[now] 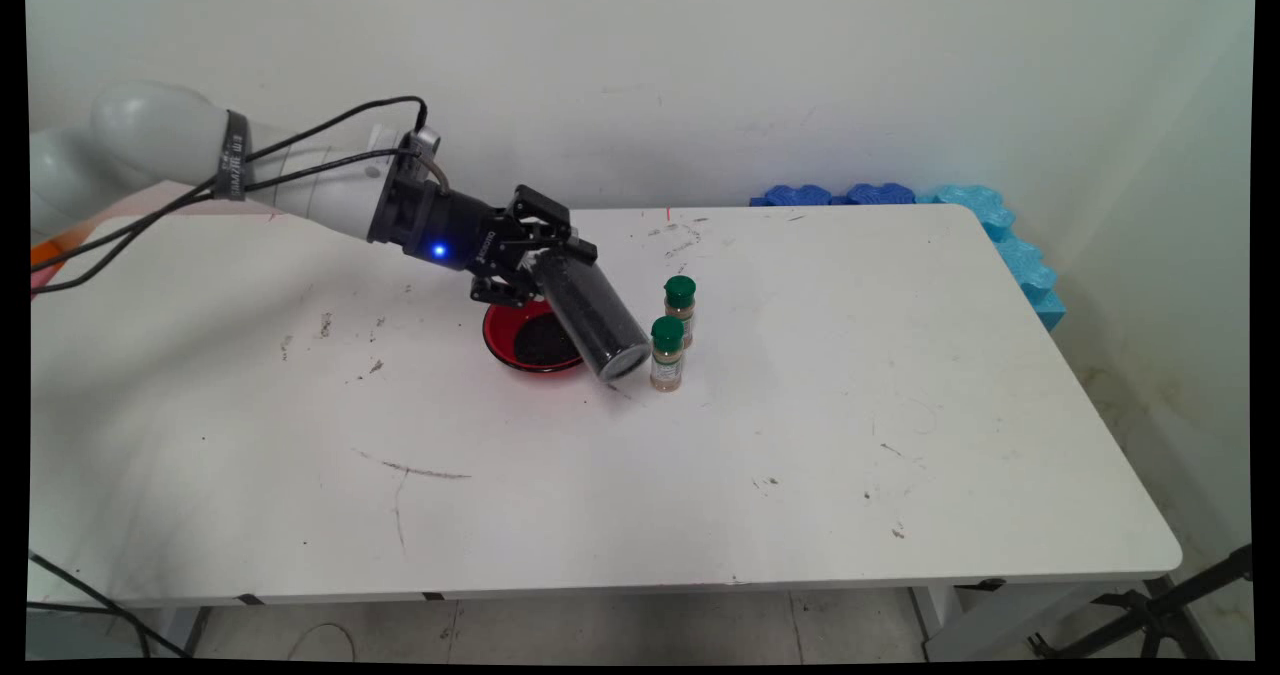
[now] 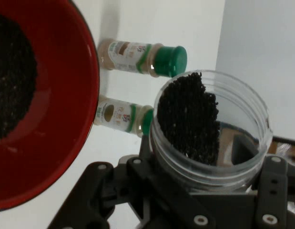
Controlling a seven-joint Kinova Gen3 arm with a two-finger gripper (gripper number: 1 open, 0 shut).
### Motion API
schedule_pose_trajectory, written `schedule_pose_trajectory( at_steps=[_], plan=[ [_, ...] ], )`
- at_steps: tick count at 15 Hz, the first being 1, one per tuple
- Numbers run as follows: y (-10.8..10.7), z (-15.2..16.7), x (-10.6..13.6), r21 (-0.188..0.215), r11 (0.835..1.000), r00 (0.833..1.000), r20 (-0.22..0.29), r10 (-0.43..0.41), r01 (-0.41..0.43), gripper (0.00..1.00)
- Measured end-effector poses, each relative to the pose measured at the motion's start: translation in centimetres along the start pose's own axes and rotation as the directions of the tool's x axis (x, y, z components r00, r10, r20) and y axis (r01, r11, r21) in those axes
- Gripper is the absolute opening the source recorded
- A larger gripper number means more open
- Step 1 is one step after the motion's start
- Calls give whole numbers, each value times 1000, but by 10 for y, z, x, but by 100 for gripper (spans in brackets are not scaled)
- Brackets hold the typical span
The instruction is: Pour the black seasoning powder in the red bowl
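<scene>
I've got the gripper (image 1: 540,255) clamped on a tilted jar (image 1: 590,317) of black grains beside the red bowl (image 1: 510,343) and two spice bottles (image 1: 668,353).

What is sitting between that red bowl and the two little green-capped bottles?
In the main view, the clear plastic jar of black grains, tilted and held by the black tool, lies between the red bowl and the two green-capped spice bottles.

I see the tool (image 1: 545,255) reaching in from the left over the middle of the counter (image 1: 800,435), with a jar (image 1: 590,315) in it tilted down toward the right. A bowl (image 1: 505,340) sits on the counter under and just left of the jar, grains inside it. Two small bottles (image 1: 667,353) stand upright just right of the jar, one behind the other. Foam blocks (image 1: 1000,225) lie along the counter's far right edge.
</scene>
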State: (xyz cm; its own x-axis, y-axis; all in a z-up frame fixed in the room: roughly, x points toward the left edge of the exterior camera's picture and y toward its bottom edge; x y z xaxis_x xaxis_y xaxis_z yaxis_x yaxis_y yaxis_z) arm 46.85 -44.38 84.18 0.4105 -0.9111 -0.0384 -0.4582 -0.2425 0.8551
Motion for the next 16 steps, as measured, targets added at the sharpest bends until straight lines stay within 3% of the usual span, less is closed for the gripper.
schedule_pose_trajectory(
  at_steps=[2,6,12,16],
  plan=[
    [3,-4,-3,6,996,996,4,90,-90,0],
    [12,-14,-8,19,966,966,7,258,-258,0],
    [28,-33,-16,31,876,876,12,482,-482,0],
    [44,-49,-29,30,783,784,18,621,-621,0]
  ],
)
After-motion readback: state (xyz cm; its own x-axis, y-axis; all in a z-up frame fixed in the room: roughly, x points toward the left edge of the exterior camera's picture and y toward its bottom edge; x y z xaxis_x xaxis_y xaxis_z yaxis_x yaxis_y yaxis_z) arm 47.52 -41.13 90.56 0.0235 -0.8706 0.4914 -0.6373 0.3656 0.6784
